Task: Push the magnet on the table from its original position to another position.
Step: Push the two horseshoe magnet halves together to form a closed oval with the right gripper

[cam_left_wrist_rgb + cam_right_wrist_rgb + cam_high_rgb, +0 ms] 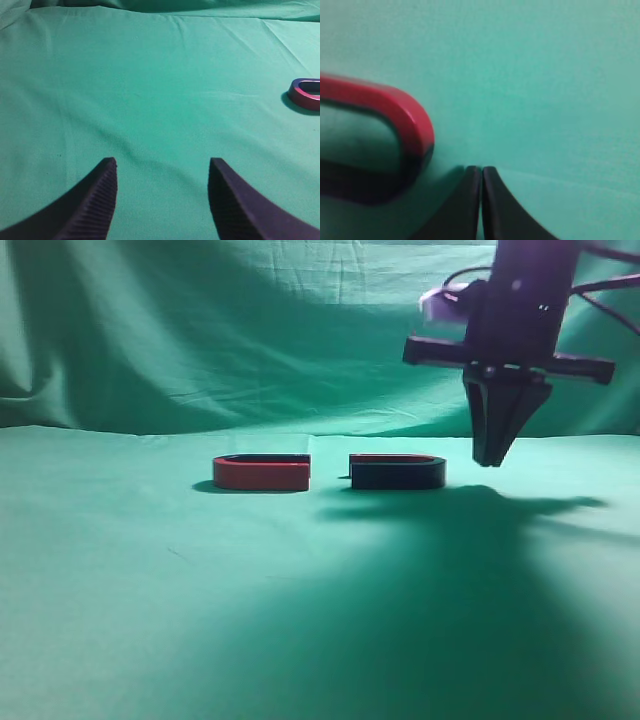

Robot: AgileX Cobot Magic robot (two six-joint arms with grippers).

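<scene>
I have the right hand [493,455] hanging just to the right of the dark magnet [397,472], its two fingers pressed together into a single point and holding nothing. In the exterior view the tip sits a little above the desk [300,620] and short of the magnet's rounded end; my right wrist view shows the red-topped curve of that end just beside the clenched fingertips [470,200], with a sliver of green cloth between them, so I judge there is no contact yet.

The magnet lies flat near the middle of the desk, its open end facing a red magnet [262,473] of the same shape, a small gap between the two. I read this as the approach step, with the push itself not begun. Next I would need to lower the tip to the magnet's side height and then drive sideways against the curved end, keeping the line centred so it slides rather than spins.

My left hand [162,200] is released, fingers spread over bare cloth, well apart from everything.

There are no containers in sight.
</scene>
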